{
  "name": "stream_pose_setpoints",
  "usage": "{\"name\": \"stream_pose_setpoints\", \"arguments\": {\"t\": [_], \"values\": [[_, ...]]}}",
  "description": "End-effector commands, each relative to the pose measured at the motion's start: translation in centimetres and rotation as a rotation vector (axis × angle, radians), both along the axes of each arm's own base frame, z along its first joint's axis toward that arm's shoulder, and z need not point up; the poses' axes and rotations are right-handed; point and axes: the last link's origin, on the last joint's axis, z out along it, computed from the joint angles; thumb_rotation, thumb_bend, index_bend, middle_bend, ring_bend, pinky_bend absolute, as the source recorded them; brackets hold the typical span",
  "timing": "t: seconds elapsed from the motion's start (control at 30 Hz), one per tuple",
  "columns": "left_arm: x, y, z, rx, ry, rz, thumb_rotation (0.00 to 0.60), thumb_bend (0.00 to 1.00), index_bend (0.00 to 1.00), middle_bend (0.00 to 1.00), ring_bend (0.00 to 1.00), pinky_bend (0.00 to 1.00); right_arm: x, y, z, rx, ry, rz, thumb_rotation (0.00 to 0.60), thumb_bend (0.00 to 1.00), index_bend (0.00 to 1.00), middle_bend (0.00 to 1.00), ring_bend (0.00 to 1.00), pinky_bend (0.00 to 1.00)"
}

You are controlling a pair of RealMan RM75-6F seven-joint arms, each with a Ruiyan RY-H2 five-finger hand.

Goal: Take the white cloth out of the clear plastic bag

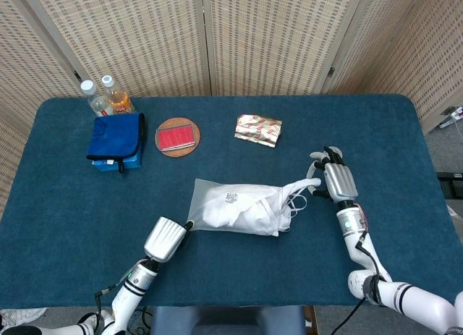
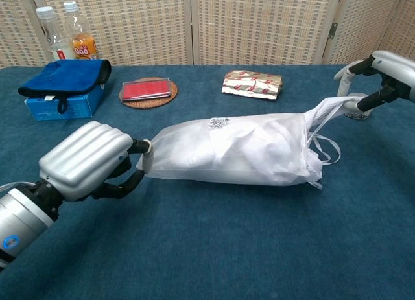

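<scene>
The clear plastic bag [image 1: 235,207] [image 2: 227,154] lies stretched across the middle of the blue table, filled with the white cloth [image 1: 239,212] [image 2: 246,151]. My left hand [image 1: 166,238] [image 2: 87,160] pinches the bag's closed left corner. My right hand [image 1: 337,181] [image 2: 382,76] pinches a strip of the white cloth [image 1: 298,185] [image 2: 327,109] pulled out of the bag's open right end. Thin white straps [image 2: 324,148] hang loose at that mouth.
A patterned packet [image 1: 258,129] [image 2: 253,83] lies behind the bag. A round coaster with a red case [image 1: 177,136] [image 2: 148,91] sits further left. A blue cloth on a blue box [image 1: 116,140] [image 2: 61,83] and two bottles [image 1: 105,96] [image 2: 65,31] stand at the back left.
</scene>
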Motion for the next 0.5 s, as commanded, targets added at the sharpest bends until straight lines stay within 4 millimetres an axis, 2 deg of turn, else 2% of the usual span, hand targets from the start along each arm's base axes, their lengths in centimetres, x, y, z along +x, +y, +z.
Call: {"name": "stream_pose_setpoints", "arguments": {"t": [0.03, 0.5], "values": [[-0.2, 0.1, 0.2, 0.007, -0.001, 0.012, 0.6, 0.49, 0.81, 1.0, 1.0, 1.0, -0.2, -0.1, 0.5, -0.013, 0.003, -0.008, 0.6, 0.54, 0.87, 0.24, 0.0, 0.09], [-1.6, 1.3, 2.2, 0.069, -0.009, 0.096, 0.6, 0.49, 0.81, 1.0, 1.0, 1.0, -1.3, -1.1, 4.0, -0.084, 0.031, -0.041, 0.6, 0.55, 0.87, 0.24, 0.0, 0.09]]}}
